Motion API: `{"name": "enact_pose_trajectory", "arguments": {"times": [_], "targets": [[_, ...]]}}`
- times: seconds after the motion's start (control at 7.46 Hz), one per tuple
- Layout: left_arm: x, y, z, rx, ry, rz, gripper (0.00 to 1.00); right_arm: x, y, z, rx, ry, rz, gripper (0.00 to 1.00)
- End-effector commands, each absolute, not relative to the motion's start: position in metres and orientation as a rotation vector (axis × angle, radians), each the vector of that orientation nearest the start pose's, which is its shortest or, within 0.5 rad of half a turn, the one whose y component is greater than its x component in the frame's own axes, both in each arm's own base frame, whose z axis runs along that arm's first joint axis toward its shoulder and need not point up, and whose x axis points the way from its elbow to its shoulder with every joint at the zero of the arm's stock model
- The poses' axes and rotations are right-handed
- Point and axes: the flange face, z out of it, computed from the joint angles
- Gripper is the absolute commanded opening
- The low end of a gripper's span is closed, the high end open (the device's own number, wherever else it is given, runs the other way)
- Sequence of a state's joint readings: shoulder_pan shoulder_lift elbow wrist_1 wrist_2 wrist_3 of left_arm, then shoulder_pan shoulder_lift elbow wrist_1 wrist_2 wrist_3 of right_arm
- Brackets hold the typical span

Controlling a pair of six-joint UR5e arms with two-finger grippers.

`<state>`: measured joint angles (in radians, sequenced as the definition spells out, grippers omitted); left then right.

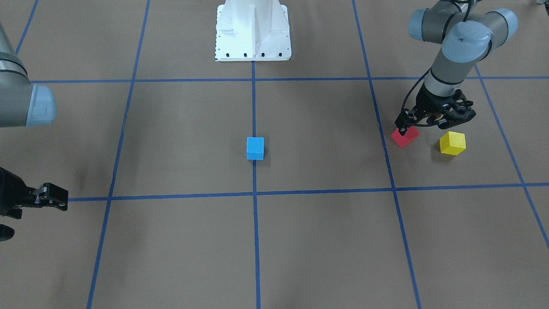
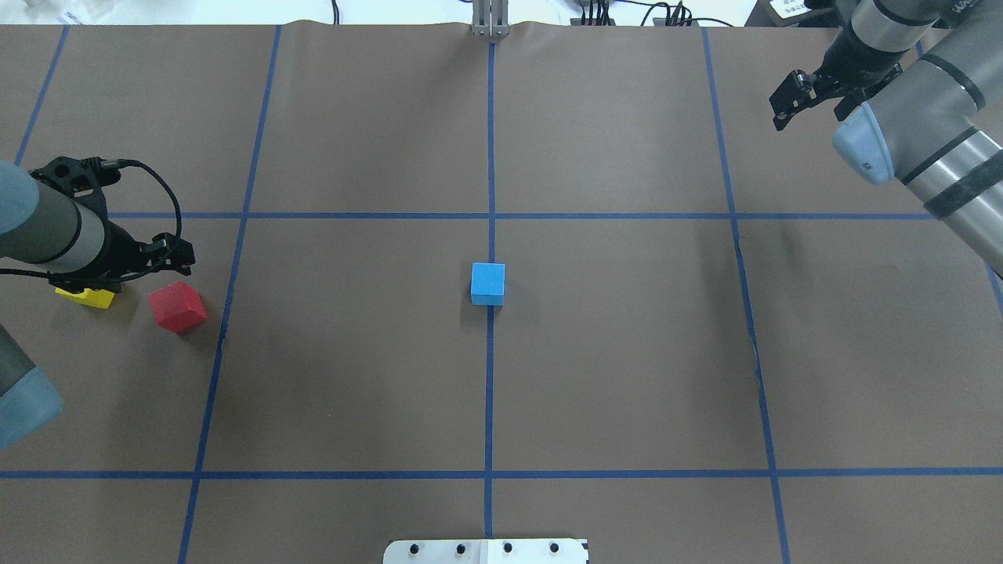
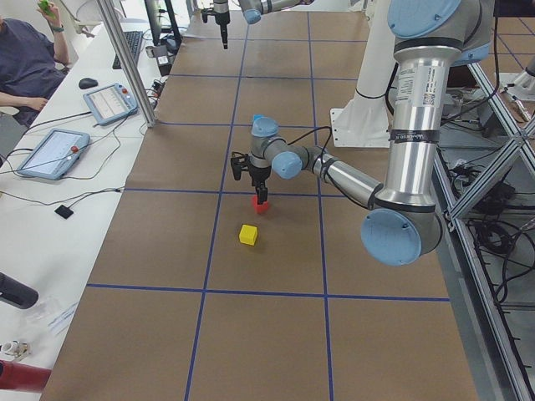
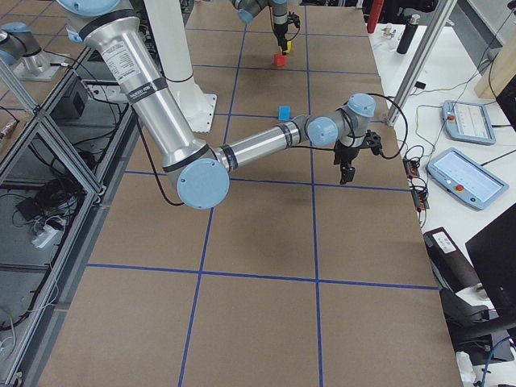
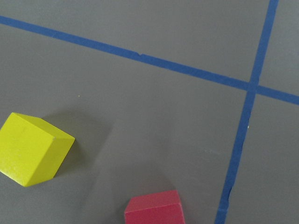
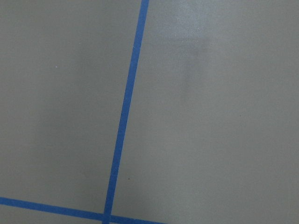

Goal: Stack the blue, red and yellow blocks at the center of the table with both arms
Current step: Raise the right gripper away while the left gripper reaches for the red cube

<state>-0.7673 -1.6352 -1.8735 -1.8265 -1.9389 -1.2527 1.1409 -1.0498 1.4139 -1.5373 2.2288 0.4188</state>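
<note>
- Reaching for the red block [image 1: 405,137] looks like the step in hand. The blue block [image 1: 255,148] sits in the middle of the tabletop [image 2: 627,352] with nothing on it, so no stacking is done yet.
- The next move, I think, calls for the left gripper [image 1: 403,123] to go straight down, close on two flat sides of the red block, lift it and carry it over to the blue one. The red block sits turned a little against the tape lines, so the gripper may need to turn to match.
- Nearest the robot's edge stands the white base [image 1: 253,30].
- Farther out, the red block lies flat close to the tabletop's left edge, about halfway to the far edge. The yellow block [image 1: 452,143] is just beside it, even closer to that edge, with a gap between them.
- The blue block rests on the middle tape line [image 2: 490,392].
- The left gripper hangs right over the red block. It does not touch the top, and it is wide open. It seems to hold nothing.
- Farthest off, the right gripper [image 4: 345,173] hangs in the air toward the far right corner, well apart from every block. It is wide open. Its wrist view shows only bare tabletop and tape.
</note>
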Motion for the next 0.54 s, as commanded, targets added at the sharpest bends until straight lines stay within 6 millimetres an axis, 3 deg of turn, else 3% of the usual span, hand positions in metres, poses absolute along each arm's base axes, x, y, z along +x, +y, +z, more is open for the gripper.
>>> {"name": "enact_pose_trajectory", "arguments": {"times": [0.0, 0.4], "targets": [[0.331, -0.434, 0.479, -0.011, 0.691, -0.294, 1.0, -0.225, -0.665, 0.431, 0.076, -0.747, -0.139, 1.0], [0.342, -0.43, 0.485, -0.018, 0.69, -0.276, 1.0, -0.224, -0.663, 0.434, 0.073, -0.747, -0.138, 1.0]]}}
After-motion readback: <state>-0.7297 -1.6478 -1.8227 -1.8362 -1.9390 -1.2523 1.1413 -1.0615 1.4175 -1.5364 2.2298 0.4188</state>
